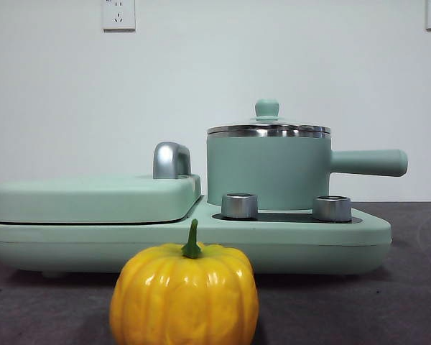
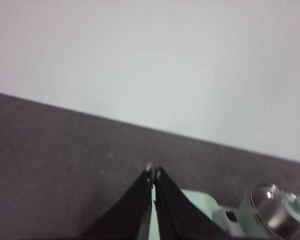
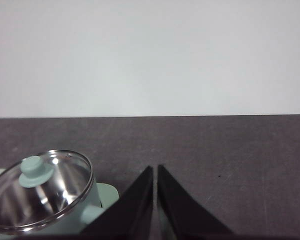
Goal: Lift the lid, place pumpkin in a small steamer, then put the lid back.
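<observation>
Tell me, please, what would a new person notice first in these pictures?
The eye falls first on the glossy yellow-orange pumpkin, standing on the dark table nearest the camera, in front of the mint-green cooker base. Behind it, on the base's right half, sits the small steamer with its lid on and its long handle pointing right. Both the left gripper and the right gripper wait shut, holding nothing.

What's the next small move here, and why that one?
Probably bring the right gripper over the lid and open its jaws around the knob. The lid sits on the small steamer, the pumpkin waits on the table in front, and both grippers are shut, holding nothing. The right wrist view shows the lid closer than the left gripper has it.
</observation>
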Motion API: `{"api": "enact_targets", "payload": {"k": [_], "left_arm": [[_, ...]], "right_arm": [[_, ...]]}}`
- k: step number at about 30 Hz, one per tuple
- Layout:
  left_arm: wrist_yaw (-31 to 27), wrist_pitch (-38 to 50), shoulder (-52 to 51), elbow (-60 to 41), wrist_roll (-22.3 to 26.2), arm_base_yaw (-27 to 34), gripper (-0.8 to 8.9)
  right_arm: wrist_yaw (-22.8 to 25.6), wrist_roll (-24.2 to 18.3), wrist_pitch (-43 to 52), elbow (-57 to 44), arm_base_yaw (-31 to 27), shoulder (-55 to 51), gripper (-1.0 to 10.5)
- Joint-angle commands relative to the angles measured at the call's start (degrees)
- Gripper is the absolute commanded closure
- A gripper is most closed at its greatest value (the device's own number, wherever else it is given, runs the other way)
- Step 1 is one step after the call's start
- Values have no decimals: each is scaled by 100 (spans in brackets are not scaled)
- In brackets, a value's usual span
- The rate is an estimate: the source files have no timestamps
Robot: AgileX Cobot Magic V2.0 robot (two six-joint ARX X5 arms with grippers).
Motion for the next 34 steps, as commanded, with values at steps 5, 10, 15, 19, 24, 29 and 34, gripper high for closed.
{"api": "enact_targets", "payload": {"k": [5, 10, 15, 19, 24, 29, 34], "left_arm": [[505, -55, 946, 444, 643, -33, 804], [671, -46, 1537, 627, 1078, -136, 804], [822, -92, 1956, 793, 1633, -339, 805], [960, -273, 2199, 922, 2094, -566, 806], [1005, -501, 2326, 949, 3359, -935, 807], [1113, -538, 2330, 949, 4098, -1145, 701], [1115, -507, 2330, 949, 4092, -1224, 550]], "right_arm": [[-387, -527, 55, 396, 4, 859, 934], [-568, -911, 52, 525, 76, 1414, 934], [-634, -1338, 63, 577, 380, 1812, 934], [-660, -1528, 44, 577, 715, 2024, 934], [-660, -2000, -50, 577, 1143, 2173, 933], [-654, -2647, -337, 577, 1303, 2168, 883], [-654, -2653, -337, 577, 1303, 2166, 701]]}}
